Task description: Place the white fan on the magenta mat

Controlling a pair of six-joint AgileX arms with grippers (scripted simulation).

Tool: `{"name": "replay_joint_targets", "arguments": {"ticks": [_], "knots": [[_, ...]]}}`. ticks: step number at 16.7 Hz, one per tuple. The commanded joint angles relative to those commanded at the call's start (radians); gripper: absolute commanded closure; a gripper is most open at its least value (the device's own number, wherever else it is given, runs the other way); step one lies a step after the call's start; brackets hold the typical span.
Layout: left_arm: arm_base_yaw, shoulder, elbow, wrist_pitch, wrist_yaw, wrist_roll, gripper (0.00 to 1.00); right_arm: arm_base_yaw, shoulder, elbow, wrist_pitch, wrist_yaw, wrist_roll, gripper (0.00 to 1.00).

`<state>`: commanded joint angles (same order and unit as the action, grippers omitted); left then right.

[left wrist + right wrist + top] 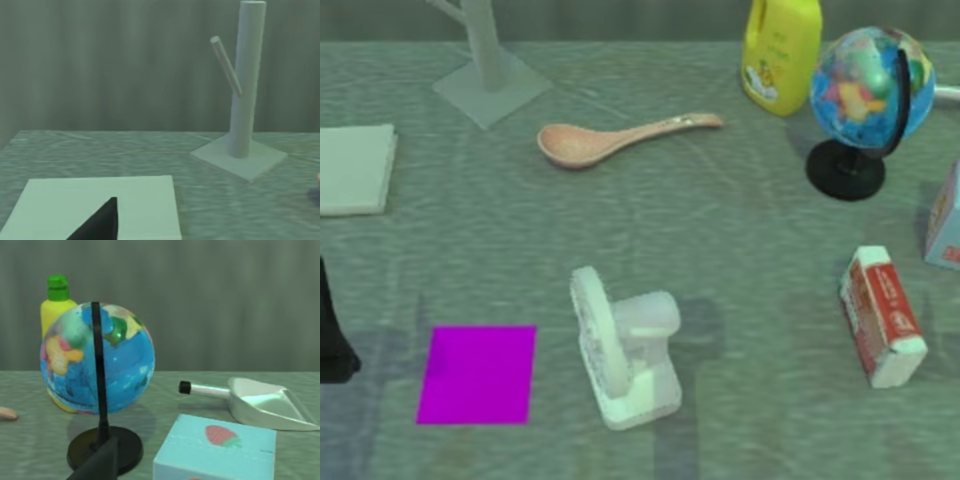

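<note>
Well apart, white fan point(625, 345), left jaws point(335, 350)

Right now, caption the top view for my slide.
Fan stands just right of the mat, not on it; left claw parked at the table's left edge.

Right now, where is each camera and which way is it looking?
Top view: above the table, looking down at the white fan, the magenta mat and the globe; the left arm shows at the left edge.
Left wrist view: low on the left arm, facing the pale slab and grey stand; a dark fingertip shows.
Right wrist view: low on the right arm, facing the globe, yellow bottle, blue box; a dark fingertip shows.
Shared: the top and right wrist views both show the globe.
</note>
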<state>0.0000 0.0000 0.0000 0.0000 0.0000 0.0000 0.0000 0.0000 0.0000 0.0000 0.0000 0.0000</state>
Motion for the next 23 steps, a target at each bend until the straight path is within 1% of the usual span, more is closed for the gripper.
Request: {"name": "replay_joint_targets", "arguments": {"ticks": [2,4,6,8,12,19,23], "knots": [[0.0,0.0,0.0,0.0,0.0,0.0,0.0,0.0,0.0,0.0,0.0,0.0,0.0,0.0],[-0.018,0.031,0.03,-0.031,0.001,-0.022,0.0,0.0,0.0,0.0,0.0,0.0,0.0,0.0],[-0.056,0.105,0.1,-0.103,0.002,-0.072,0.0,0.0,0.0,0.0,0.0,0.0,0.0,0.0],[-0.109,0.221,0.208,-0.212,0.001,-0.147,0.0,0.0,0.0,0.0,0.0,0.0,0.0,0.0],[-0.243,0.566,0.522,-0.481,-0.001,-0.346,0.0,0.0,0.0,0.0,0.0,0.0,0.0,0.0],[-0.507,1.276,1.182,-0.961,0.0,-0.73,0.0,0.0,0.0,0.0,0.0,0.0,0.0,0.0],[-0.633,1.603,1.47,-1.202,0.0,-0.91,0.0,0.0,0.0,0.0,0.0,0.0,0.0,0.0]]}}
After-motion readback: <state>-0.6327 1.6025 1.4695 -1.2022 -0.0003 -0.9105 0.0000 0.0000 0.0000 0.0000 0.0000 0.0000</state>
